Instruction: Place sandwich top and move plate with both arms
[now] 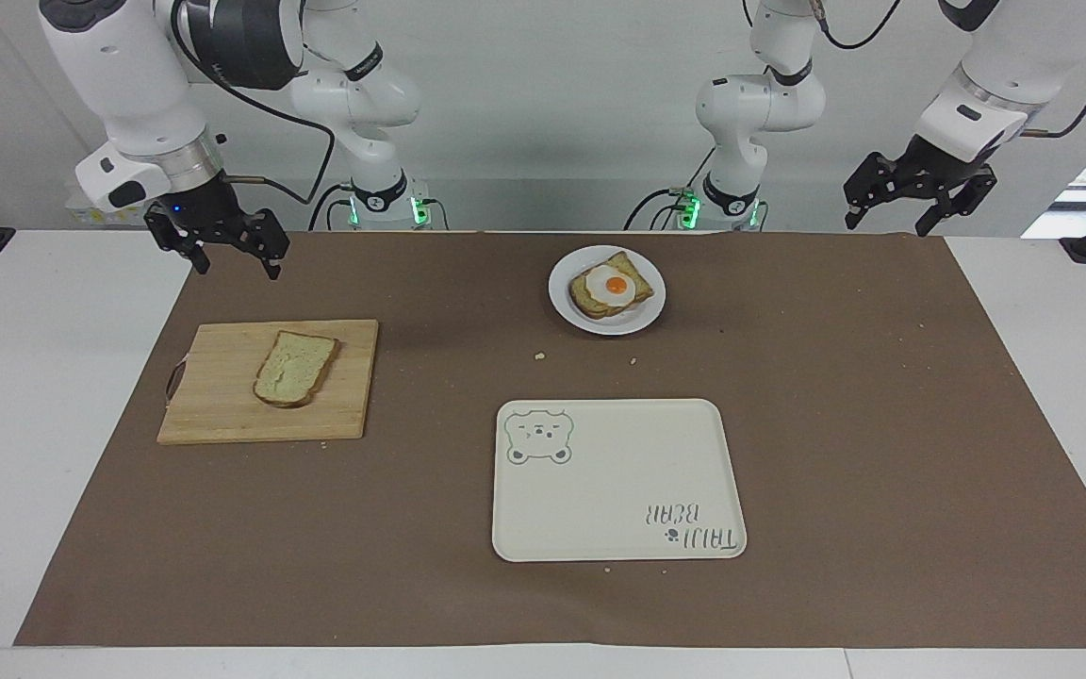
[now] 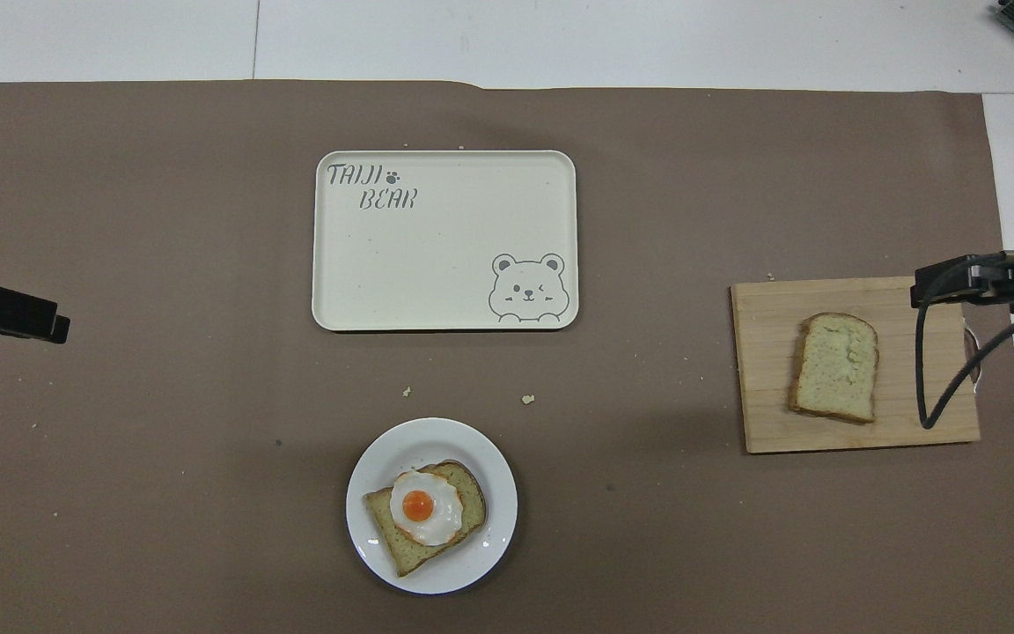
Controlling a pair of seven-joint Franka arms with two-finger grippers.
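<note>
The sandwich top (image 1: 294, 369), a plain pale slice with a brown crust, lies on a wooden cutting board (image 1: 213, 396) toward the right arm's end of the table; it also shows in the overhead view (image 2: 835, 367). The small white plate (image 1: 566, 297) holds a toasted slice topped with a fried egg (image 1: 615, 286) and sits mid-table near the robots; the plate also shows in the overhead view (image 2: 366, 489). My right gripper (image 1: 237, 271) hangs open and empty in the air over the mat by the board's edge. My left gripper (image 1: 887, 226) hangs open and empty over the mat's edge at the left arm's end.
A cream rectangular tray (image 1: 618, 481) with a bear drawing lies farther from the robots than the plate. A brown mat (image 1: 882, 424) covers the table. A few crumbs (image 1: 539, 356) lie between plate and tray. The right arm's black cable (image 2: 922, 370) hangs over the board.
</note>
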